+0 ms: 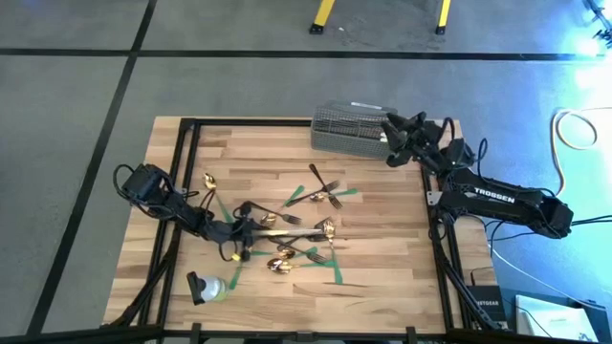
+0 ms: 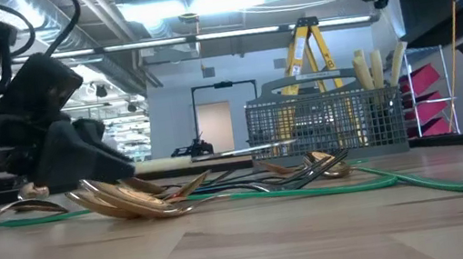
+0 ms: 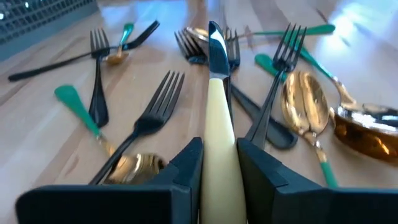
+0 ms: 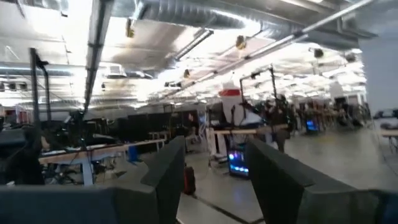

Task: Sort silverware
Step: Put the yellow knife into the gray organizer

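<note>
Two arms are working at the table (image 1: pixel 382 248), and nearest in the low view the left gripper (image 3: pixel 219 163) is sitting low over the middle of the scattered cutlery. Its fingers (image 3: pixel 185 168) are pressing narrowly on the cream handle of a knife (image 3: pixel 217 124), whose blade is pointing away over the pile; the knife is lying low, and whether it is clear of the wood cannot be told.

Around that gripper gold spoons (image 2: pixel 132 199) are lying on the wood, some with green handles, and dark forks (image 3: pixel 146 115) are lying crossed among them. One spoon (image 3: pixel 305 102) is resting just beside the knife, bowl up, with a fork's tines over its far end. The green handles (image 1: pixel 337 270) are lying flat between the pieces. From above, the whole spread is sitting on the middle of the table, with one spoon (image 1: pixel 209 180) lying apart toward the left.

Farther back, a grey mesh basket (image 1: pixel 349 129) is standing at the far edge, and cream handles (image 2: pixel 376 67) are standing upright in its right end.

Farthest, the right gripper (image 4: pixel 214 177) is hanging in the air just beside the basket's right end, well above the table. Its fingers (image 4: pixel 165 180) are standing apart with nothing between them, pointing out toward the room.
</note>
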Robot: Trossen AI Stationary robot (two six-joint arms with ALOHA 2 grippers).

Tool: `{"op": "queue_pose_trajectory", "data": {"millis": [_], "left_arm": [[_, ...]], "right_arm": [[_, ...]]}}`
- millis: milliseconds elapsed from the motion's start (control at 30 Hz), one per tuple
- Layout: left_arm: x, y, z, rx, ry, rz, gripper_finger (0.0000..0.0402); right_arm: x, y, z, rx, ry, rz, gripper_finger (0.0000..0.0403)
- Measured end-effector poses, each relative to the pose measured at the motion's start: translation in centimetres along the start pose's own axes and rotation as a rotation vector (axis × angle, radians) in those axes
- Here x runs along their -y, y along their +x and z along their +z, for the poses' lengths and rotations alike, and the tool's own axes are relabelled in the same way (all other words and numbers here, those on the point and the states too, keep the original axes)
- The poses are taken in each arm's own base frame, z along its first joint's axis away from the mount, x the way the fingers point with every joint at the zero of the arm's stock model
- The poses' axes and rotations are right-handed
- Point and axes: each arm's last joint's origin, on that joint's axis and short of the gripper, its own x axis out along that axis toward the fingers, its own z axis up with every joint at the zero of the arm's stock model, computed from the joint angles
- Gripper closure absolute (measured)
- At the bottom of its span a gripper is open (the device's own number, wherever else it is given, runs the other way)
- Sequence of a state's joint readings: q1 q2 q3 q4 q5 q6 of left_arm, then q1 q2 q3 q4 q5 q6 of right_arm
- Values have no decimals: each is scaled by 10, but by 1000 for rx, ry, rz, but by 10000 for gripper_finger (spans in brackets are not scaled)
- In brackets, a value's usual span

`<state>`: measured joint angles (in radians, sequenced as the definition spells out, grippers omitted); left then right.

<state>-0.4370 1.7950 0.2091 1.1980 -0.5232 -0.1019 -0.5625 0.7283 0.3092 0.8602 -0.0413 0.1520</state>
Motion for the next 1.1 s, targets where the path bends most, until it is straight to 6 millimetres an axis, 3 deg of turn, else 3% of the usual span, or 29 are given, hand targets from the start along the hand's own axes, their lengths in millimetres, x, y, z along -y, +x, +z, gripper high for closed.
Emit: {"op": "queue_pose_trajectory", "data": {"millis": [200, 567, 833, 1100], "left_arm": [[1, 10, 11, 34, -15, -23, 342], [1, 36, 39, 118, 45, -82, 342], [6, 52, 54, 99, 144, -127, 342], [13, 86, 87, -34, 315, -149, 342]], "right_arm": [[-10, 8, 13, 1, -49, 207, 249], [-64, 24, 28, -173, -306, 507, 249], [-90, 25, 3, -371, -257, 628, 249], [-123, 27, -41, -590, -101, 724, 249]]}}
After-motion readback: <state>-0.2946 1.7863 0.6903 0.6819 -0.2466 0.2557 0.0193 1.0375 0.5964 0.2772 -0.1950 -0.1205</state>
